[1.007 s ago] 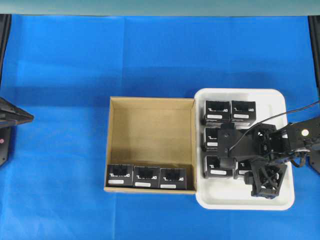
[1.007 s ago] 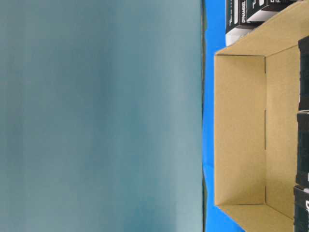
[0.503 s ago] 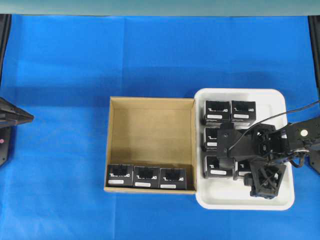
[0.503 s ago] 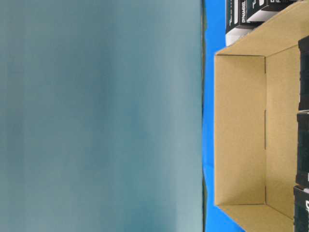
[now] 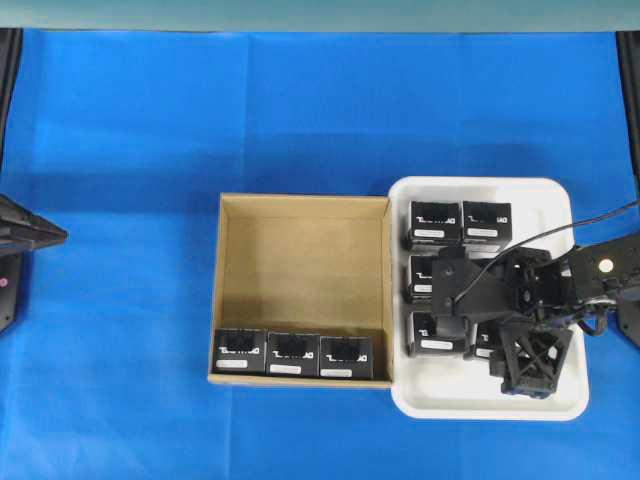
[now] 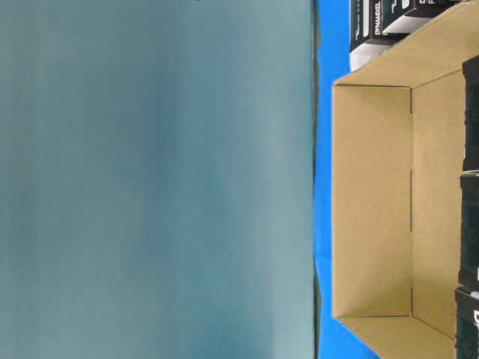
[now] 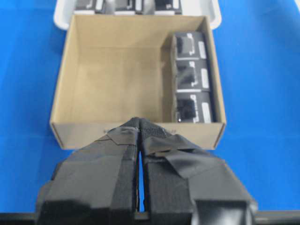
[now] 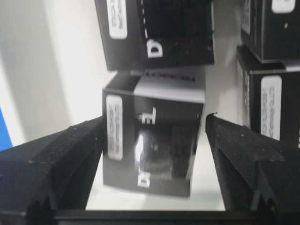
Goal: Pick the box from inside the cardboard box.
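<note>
The brown cardboard box (image 5: pixel 303 270) sits mid-table. Three black boxes (image 5: pixel 293 354) with white labels line its near wall; they also show in the left wrist view (image 7: pixel 191 77). My right gripper (image 5: pixel 458 300) hangs over the white tray (image 5: pixel 560 395), not over the cardboard box. In the right wrist view it is open (image 8: pixel 152 154), its fingers (image 8: pixel 65 159) on either side of a black box (image 8: pixel 154 140) that stands on the tray. My left gripper (image 7: pixel 139 124) is shut and empty, at the far left (image 5: pixel 55 236), pointing at the cardboard box.
The white tray holds several more black boxes (image 5: pixel 435 222), partly hidden under my right arm. The table-level view shows the cardboard box (image 6: pixel 374 202) sideways, with black boxes (image 6: pixel 470 112) at its edge. Blue cloth (image 5: pixel 120 150) covers the table.
My right gripper has shifted very slightly over the tray. The cardboard box, its three black boxes and my left arm have not moved.
</note>
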Controlling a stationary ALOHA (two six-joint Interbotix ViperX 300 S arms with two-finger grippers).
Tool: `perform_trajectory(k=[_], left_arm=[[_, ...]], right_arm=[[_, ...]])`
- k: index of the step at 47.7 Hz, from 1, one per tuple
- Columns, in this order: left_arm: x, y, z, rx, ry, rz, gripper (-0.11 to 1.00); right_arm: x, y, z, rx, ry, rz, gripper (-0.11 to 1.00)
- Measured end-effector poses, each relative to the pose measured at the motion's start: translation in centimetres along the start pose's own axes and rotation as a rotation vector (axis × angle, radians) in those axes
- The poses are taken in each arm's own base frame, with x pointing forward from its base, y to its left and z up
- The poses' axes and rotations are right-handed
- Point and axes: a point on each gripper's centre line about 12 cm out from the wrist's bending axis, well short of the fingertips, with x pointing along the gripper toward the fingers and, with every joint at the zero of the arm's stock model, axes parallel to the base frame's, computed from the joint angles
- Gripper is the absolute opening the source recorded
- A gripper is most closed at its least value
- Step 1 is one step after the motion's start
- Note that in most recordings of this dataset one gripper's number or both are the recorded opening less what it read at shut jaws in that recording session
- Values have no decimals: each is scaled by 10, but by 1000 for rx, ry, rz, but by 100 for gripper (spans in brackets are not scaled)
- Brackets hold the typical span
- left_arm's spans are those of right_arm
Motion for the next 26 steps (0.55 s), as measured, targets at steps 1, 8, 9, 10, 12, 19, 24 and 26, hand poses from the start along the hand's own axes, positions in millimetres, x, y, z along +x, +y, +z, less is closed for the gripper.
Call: perform_trajectory(k=[1, 8, 9, 10, 12, 19, 24, 26], left_arm=[[0, 0, 1, 1, -2, -1, -1], [0, 0, 0, -1, 0, -1, -1], [0, 0, 1, -1, -2, -1, -1], [0, 0, 1, -1, -2, -1, -1], [0, 0, 0, -1, 0, -1, -1], [0, 0, 0, -1, -3, -1, -1], [0, 0, 0, -1, -2, -1, -1], [-1, 0, 1, 0, -5, 0, -1]], right_arm=[[-2, 1, 1, 0, -1, 2, 87], [-27, 2, 7, 1, -43, 16, 87], [-32, 2, 9, 4, -57, 19, 87], [-35, 1, 10, 6, -68, 21, 87], [-44, 1, 12, 9, -95, 26, 87], [-73, -1, 17, 22, -196, 42, 87], [-95, -3, 17, 29, -281, 54, 87], [-103, -4, 16, 31, -312, 58, 87]])
